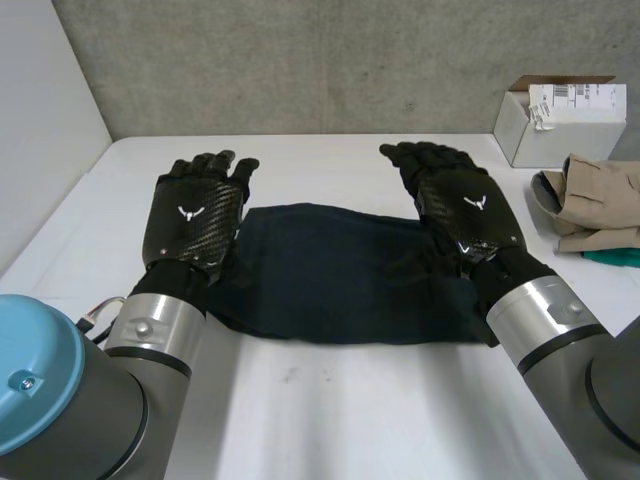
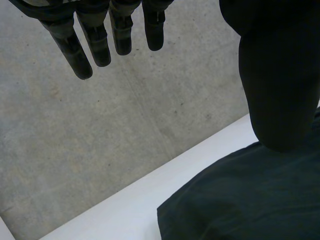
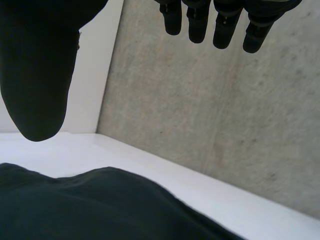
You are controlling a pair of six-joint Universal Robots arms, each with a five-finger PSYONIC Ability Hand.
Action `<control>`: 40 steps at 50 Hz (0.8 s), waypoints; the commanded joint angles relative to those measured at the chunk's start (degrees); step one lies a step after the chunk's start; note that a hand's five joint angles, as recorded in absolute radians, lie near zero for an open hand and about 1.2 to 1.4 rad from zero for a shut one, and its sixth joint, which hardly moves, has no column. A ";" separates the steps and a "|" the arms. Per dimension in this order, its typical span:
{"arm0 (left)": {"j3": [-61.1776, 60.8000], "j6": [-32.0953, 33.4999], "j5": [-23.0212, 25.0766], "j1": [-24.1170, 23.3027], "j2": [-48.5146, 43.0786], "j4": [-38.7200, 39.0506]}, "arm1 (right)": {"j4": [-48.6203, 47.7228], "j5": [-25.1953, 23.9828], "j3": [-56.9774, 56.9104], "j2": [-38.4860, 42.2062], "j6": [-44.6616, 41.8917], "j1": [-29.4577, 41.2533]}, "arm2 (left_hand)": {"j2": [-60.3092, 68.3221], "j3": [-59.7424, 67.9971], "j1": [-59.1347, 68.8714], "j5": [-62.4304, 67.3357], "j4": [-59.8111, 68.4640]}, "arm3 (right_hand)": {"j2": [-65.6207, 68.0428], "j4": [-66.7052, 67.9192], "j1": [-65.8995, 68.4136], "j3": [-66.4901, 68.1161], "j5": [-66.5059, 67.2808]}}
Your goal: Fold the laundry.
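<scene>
Dark cloth (image 1: 340,270) lies flat mid-surface (image 1: 380,420). Left hand (image 1: 195,215) is over its 9 o'clock edge, right hand (image 1: 460,205) over its 3 o'clock edge. Both are palm-down, fingers straight, gripping nothing. White box (image 1: 560,125) at 2 o'clock, contents hidden; beige garment (image 1: 600,200) just beside it.

Lighting is even and diffuse. The white desk (image 1: 330,420) reads bright; the dark cloth (image 1: 340,275) beside the fingers (image 2: 70,50) shows little surface detail.
</scene>
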 commanded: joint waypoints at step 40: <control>-1.62 -13.40 18.74 6.27 0.30 1.18 | -0.56 -5.25 0.45 0.83 1.65 -3.40 | 1.09 0.84 1.20 0.80 1.11 | 1.15 1.06 0.71 1.03 -1.15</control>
